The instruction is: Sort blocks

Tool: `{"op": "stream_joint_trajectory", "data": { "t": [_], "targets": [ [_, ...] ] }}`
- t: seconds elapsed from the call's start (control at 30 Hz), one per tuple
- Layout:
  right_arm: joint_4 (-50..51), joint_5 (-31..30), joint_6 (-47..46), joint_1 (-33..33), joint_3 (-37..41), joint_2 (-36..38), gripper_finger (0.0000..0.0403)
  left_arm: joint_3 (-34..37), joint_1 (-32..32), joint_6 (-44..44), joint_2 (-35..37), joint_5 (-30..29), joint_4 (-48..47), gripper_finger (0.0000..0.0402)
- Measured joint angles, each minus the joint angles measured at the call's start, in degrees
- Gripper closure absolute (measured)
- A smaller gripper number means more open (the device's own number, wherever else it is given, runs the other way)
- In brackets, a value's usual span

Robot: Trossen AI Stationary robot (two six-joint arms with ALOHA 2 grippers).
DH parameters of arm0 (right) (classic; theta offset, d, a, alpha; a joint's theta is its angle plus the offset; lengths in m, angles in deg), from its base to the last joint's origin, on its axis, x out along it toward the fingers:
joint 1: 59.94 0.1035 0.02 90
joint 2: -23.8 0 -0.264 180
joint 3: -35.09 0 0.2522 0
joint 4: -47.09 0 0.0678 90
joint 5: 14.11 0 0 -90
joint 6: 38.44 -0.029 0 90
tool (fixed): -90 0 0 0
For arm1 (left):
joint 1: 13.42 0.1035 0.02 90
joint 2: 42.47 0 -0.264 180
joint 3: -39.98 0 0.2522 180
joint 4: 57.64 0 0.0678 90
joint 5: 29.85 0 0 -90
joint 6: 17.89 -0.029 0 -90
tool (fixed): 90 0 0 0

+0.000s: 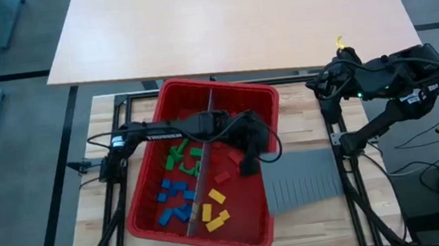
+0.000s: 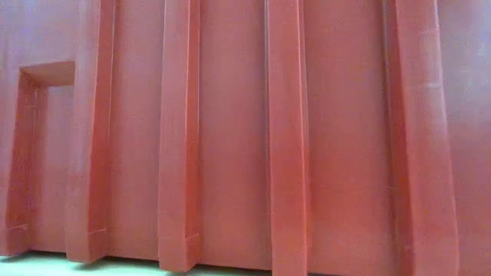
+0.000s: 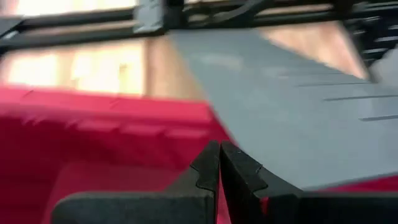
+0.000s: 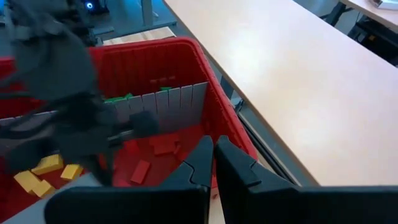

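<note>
The blocks lie in a red bin [image 1: 200, 86] split by a grey divider [image 1: 205, 153]: green blocks [image 1: 186, 154] and blue blocks [image 1: 174, 200] on its left side, red blocks [image 1: 224, 171] and yellow blocks [image 1: 214, 210] on its right. My left gripper [image 1: 247, 162] reaches over the bin's right side near the right wall; in its wrist view it [image 3: 219, 163] is shut with nothing showing between the fingers. My right gripper [image 1: 318, 83] waits shut [image 4: 213, 150] beyond the bin's far right corner, above the table.
A flat grey slotted panel [image 1: 306, 181] rests with its left edge over the bin's right rim and reaches out over the table, just beyond my left gripper. A light tabletop [image 1: 226, 21] stands past the far edge. The bin's ribbed wall [image 2: 230, 138] fills the low view.
</note>
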Motion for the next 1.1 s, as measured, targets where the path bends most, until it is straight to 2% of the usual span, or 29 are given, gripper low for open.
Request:
{"op": "stream_joint_trajectory", "data": {
  "t": [0.33,0.53,0.6,0.77,0.97,1.1],
  "targets": [
    [0.0,-1.4,0.2,0.0,0.0,0.1,0.0403,0.0,-4.2,-3.2,0.0,8.4,7.2,0.0401],
    [0.0,-1.5,0.0,0.0,0.0,0.2,0.0403,0.2,-5.2,-3.2,0.0,8.9,7.5,0.0401],
    [0.0,-1.5,-0.3,0.0,0.0,0.2,0.0403,0.2,-5.2,-3.1,0.0,7.9,7.2,0.0401],
    [0.0,-1.5,-1.0,0.0,0.0,0.2,0.0403,-0.6,-5.0,-3.6,0.5,-0.4,5.9,0.0401],
    [0.0,-1.5,-1.6,0.0,0.0,0.2,0.0403,-1.1,-4.7,-4.0,1.9,-3.6,4.8,0.0401],
    [0.0,-1.5,-1.8,0.0,0.0,0.2,0.0403,-1.1,-4.7,-4.0,1.9,-3.8,-0.5,0.0401]
  ]
}}
